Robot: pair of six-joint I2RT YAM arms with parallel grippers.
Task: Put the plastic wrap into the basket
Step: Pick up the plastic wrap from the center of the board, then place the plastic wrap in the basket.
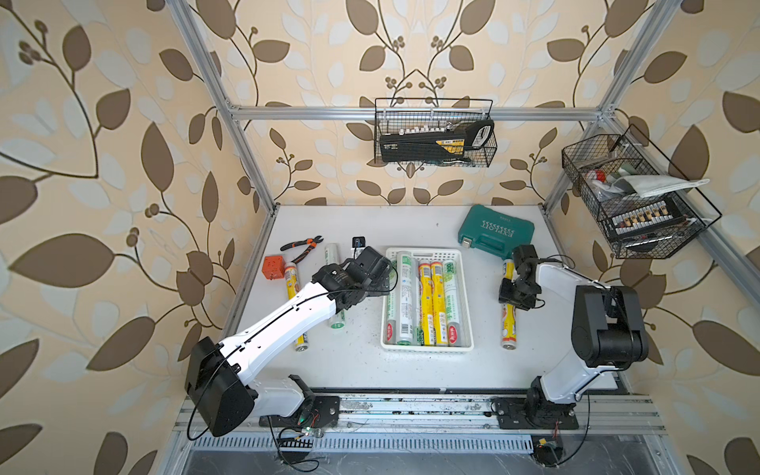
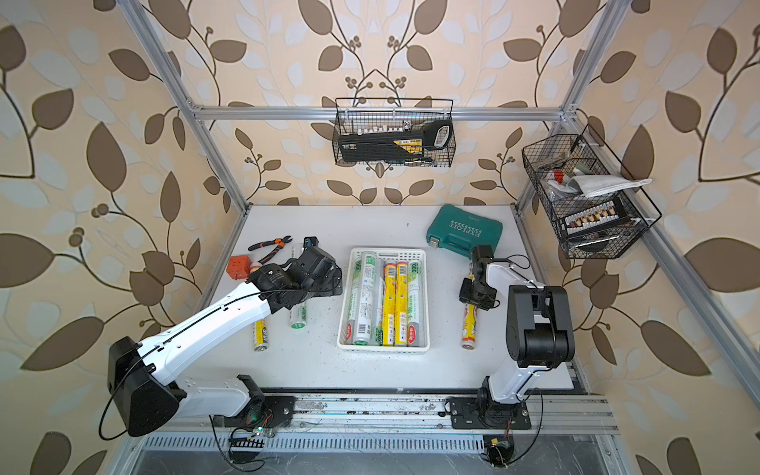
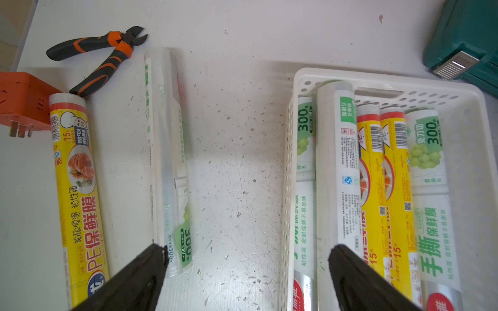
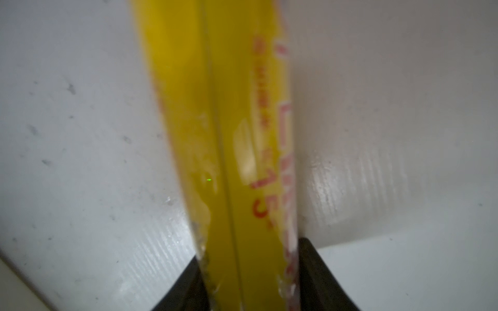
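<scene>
White tabletop (image 1: 362, 366): right gripper (image 4: 248, 258) clamped on yellow plastic wrap roll (image 4: 215, 121) lying right of basket (image 1: 427, 349); left gripper (image 3: 248, 255) spread wide, empty; several rolls (image 1: 432, 304) in basket.

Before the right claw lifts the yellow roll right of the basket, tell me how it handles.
The yellow roll looks stiff: a straight slim cylinder, so it should lift without sagging. Its glossy wrapper, pinched by the right claw, may slip. Round and lying flat, it would probably roll if nudged.
</scene>
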